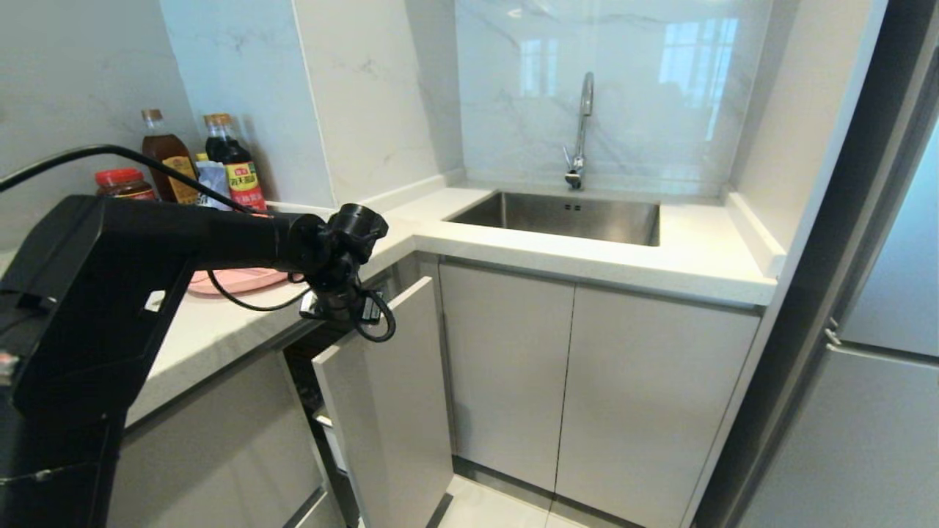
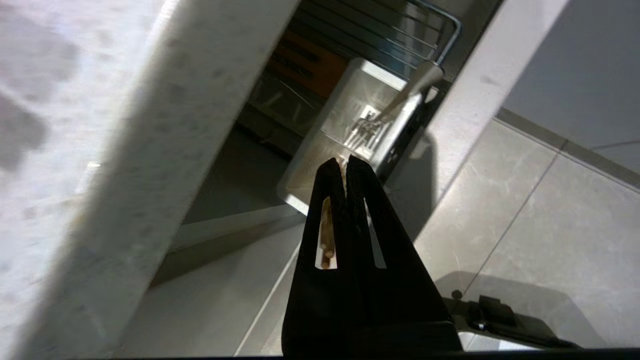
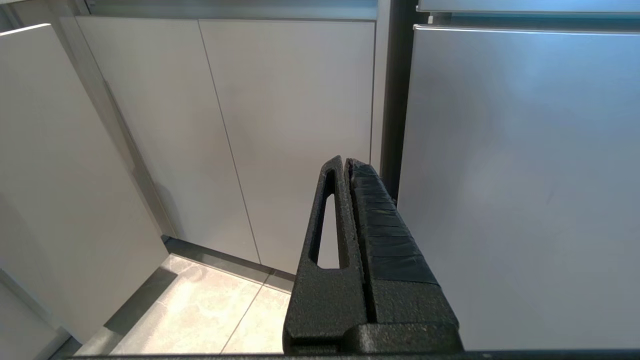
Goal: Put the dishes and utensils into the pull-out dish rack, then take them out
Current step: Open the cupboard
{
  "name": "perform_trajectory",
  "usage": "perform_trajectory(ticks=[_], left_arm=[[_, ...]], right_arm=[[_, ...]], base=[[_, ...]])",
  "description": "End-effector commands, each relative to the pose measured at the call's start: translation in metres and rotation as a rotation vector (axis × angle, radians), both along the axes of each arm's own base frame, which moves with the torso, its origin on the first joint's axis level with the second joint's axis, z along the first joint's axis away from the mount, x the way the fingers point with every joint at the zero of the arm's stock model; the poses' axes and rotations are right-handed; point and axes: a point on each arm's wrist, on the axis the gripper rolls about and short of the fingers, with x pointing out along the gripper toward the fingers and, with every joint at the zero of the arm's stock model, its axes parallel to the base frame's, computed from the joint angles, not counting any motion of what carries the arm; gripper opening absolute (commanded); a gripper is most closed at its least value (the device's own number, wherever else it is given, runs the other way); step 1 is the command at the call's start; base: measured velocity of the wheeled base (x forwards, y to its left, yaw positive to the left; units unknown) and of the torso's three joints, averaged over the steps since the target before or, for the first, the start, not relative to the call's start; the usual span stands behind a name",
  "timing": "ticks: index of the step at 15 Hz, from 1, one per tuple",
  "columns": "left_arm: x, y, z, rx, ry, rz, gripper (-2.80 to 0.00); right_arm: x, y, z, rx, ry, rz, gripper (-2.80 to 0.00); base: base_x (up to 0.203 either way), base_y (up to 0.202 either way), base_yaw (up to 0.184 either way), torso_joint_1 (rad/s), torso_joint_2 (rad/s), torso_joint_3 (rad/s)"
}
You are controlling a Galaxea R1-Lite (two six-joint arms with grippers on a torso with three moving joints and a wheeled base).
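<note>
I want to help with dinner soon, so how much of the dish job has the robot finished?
Done: the pull-out dish rack is pulled open, and the fork stands in its white caddy. In hand: the left hand is shut on what look like the chopsticks, above the caddy. Left: the pink plate sits on the counter; no bowl is in view. The right hand is idle.

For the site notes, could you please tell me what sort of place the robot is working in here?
Most likely a home kitchen: a steel sink with a tall faucet set in a white countertop, sauce bottles against the marble-look wall, and a pull-out dish rack drawn out from the grey base cabinets.
</note>
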Motion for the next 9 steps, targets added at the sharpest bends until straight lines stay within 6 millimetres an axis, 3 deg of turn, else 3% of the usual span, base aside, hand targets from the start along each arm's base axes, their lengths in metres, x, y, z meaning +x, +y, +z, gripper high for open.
perform_trajectory(ticks=[1,9], left_arm=[[-0.0004,-0.0004,-0.0009,-0.012,0.009,-0.009,-2.80],[-0.0056,-0.0101,-0.0013,-0.046,0.031,-0.059,-2.80]], right_arm=[[0.0000,0.0000,0.0000,0.000,0.000,0.000,-2.80],[0.0000,0.0000,0.0000,0.000,0.000,0.000,-2.80]], base=[[0.000,0.000,0.000,0.000,0.00,0.000],[0.000,0.000,0.000,0.000,0.00,0.000]])
